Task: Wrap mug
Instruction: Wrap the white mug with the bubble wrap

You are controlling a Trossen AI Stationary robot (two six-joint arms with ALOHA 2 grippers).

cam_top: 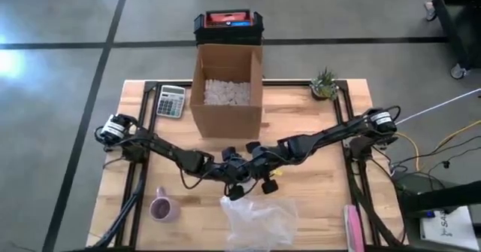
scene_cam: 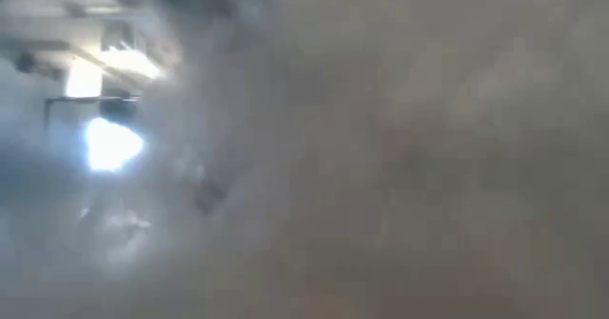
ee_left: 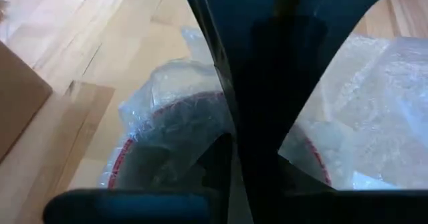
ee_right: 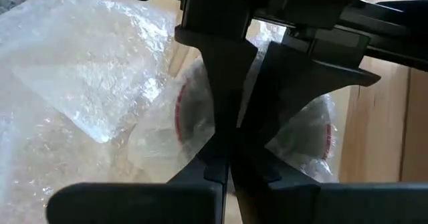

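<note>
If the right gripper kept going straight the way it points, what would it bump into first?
Probably the clear bubble wrap bunched over a red-rimmed round object. The right gripper points right at it, fingers looking pinched together, though depth is unclear.

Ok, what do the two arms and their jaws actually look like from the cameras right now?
Both arms are dark, nearly black, built of jointed segments. The left arm and right arm each carry a pale round label at the shoulder end and thin dark cables along the links. The left gripper and right gripper have flat, tapering black jaws on a dark crossbar, as the wrist views show.
</note>
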